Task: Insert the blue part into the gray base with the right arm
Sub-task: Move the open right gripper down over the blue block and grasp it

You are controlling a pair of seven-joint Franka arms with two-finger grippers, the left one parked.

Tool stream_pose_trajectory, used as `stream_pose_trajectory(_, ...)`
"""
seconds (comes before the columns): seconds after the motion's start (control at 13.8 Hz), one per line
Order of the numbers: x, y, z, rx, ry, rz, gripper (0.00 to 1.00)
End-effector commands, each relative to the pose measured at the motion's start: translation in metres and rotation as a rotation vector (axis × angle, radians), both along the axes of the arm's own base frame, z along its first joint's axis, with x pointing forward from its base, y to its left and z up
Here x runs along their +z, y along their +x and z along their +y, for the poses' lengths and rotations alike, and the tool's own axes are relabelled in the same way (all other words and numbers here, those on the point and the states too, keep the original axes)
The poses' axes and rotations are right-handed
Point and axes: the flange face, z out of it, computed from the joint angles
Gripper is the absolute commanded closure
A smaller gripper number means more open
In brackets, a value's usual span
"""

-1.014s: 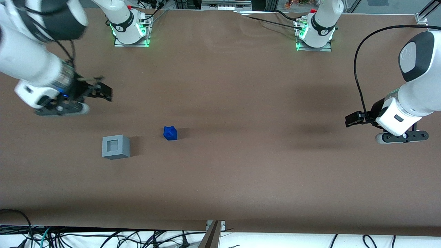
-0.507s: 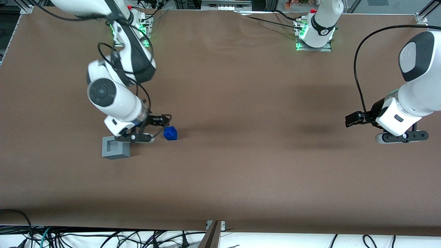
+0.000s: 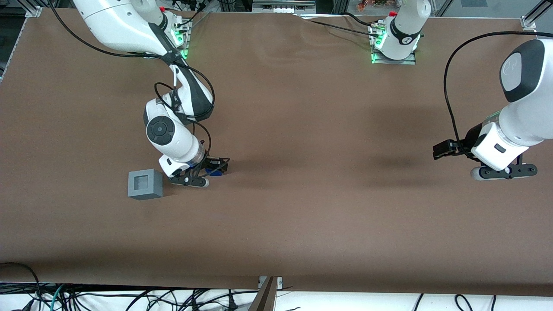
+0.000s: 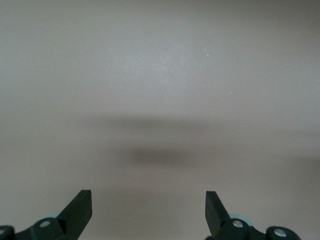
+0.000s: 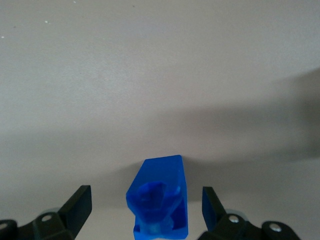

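Now open claw [image 5: 146, 212] astride blue part [image 5: 159, 200].

1. You have one blue part [image 3: 213, 171] [image 5: 159, 200] on the table [image 3: 302, 207].
2. You have one gray base [image 3: 145, 184], standing on the table near the blue part.
3. You have one working right arm [image 3: 168, 138], with one gripper [image 3: 216, 166] [image 5: 145, 212]; its two fingers stand apart, one each side of the blue part.
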Motion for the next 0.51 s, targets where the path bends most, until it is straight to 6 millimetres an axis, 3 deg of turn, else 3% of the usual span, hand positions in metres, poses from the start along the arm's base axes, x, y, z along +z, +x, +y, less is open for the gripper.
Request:
stream_pose_trajectory(0.0, -0.012, -0.010, 0.014, -0.021, 0.013, -0.011, 0.05)
stream_pose_trajectory(0.14, -0.021, -0.016, 0.013, -0.020, 0.013, -0.013, 0.11)
stream_pose_trajectory(0.43, -0.018, -0.020, 0.009, 0.003, 0.001, -0.007, 0.51)
